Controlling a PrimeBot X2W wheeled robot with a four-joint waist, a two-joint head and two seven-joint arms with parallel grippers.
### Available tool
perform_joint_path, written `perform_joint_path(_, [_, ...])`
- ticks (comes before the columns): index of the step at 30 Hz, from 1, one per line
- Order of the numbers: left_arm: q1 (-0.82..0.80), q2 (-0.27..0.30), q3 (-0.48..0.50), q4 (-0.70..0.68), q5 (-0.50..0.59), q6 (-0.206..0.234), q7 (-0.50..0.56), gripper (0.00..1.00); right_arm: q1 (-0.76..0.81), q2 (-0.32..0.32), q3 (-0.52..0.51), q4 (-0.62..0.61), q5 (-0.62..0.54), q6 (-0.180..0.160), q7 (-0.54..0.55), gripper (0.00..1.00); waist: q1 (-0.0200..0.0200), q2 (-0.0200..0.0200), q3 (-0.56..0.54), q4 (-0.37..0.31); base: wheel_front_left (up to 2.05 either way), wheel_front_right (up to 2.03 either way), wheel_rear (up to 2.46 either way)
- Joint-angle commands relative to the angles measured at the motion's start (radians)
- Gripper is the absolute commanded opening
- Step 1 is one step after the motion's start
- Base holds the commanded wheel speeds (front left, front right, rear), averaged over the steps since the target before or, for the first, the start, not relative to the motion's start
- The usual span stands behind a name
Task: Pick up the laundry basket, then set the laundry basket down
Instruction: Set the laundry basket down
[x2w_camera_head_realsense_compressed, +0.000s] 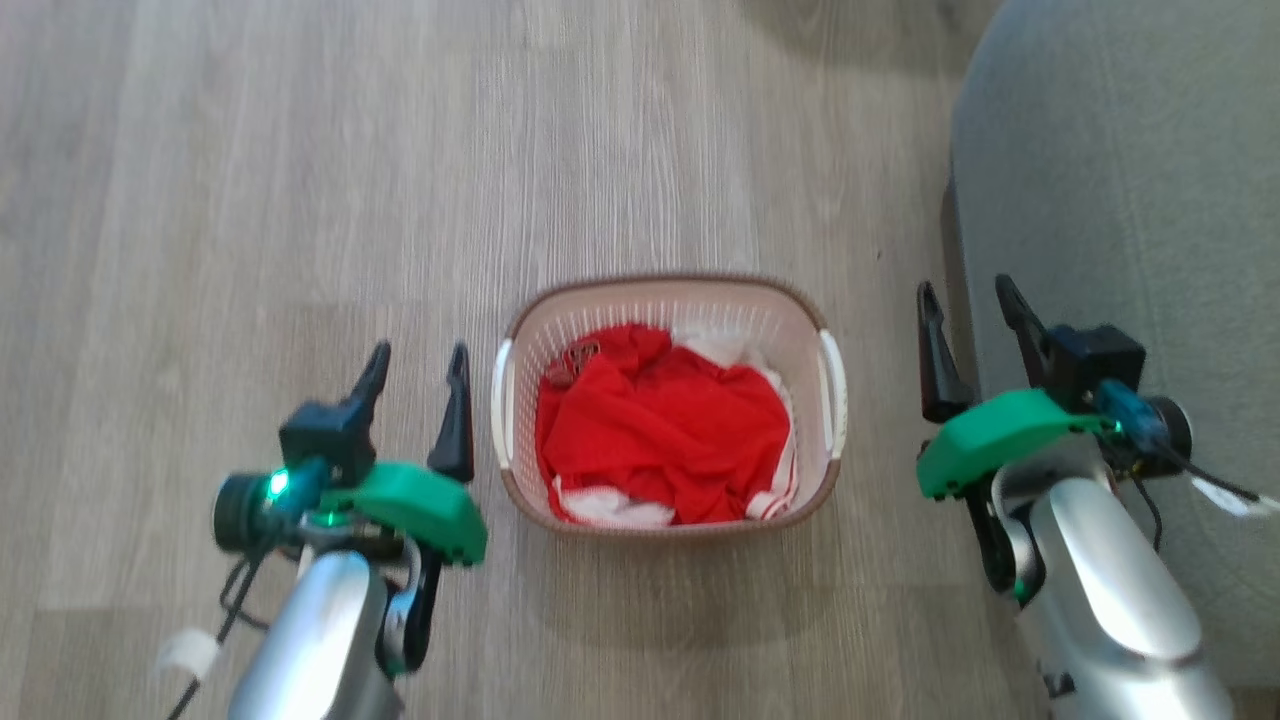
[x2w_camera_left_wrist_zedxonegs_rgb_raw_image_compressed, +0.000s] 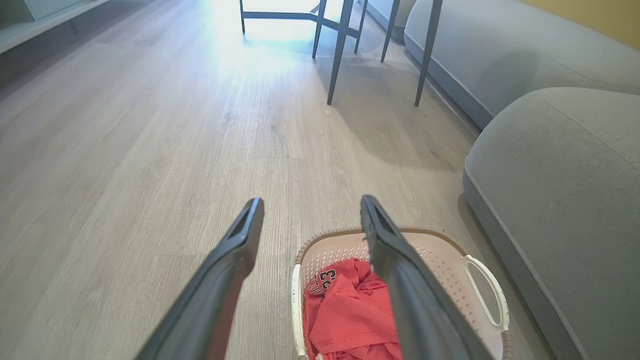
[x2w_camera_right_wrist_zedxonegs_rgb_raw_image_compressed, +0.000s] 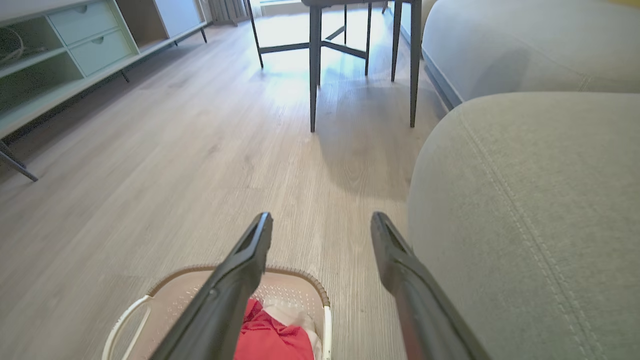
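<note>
Laundry basket (x2w_camera_head_realsense_compressed: 668, 300): stiff, likely light plastic; lift by white side handles (x2w_camera_head_realsense_compressed: 832, 380). Left gripper (x2w_camera_head_realsense_compressed: 419, 352), right gripper (x2w_camera_head_realsense_compressed: 964, 287): spread, empty.

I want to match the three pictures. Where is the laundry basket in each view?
Head view: the laundry basket is at the centre.
Left wrist view: bottom edge, right of centre.
Right wrist view: bottom edge, left of centre.
Shared landmark: grey sofa, on the right everywhere.

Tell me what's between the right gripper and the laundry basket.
Bare wood floor, in the head view; the open right gripper sits apart from the laundry basket, beside its right handle.
</note>
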Motion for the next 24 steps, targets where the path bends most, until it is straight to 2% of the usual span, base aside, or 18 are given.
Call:
perform_joint_path(1, [-0.002,0.006,0.040,-0.033,0.011,-0.002,-0.009,1.00,0.005,0.014,0.012,-0.041,0.002,0.003,-0.006,1.00,0.0001,-0.0001,-0.040,-0.001,0.00,0.00,0.00])
perform_joint_path(10, [0.141,-0.004,0.105,-0.137,0.072,-0.007,-0.009,1.00,0.157,0.014,-0.011,-0.172,0.017,0.003,-0.006,1.00,0.0001,-0.0001,-0.145,-0.002,0.00,0.00,0.00])
perform_joint_path(24, [0.316,-0.009,0.167,-0.258,0.114,-0.004,-0.010,1.00,0.352,0.014,-0.044,-0.307,-0.009,0.003,-0.006,1.00,0.0001,-0.0001,-0.243,-0.011,0.00,0.00,0.00])
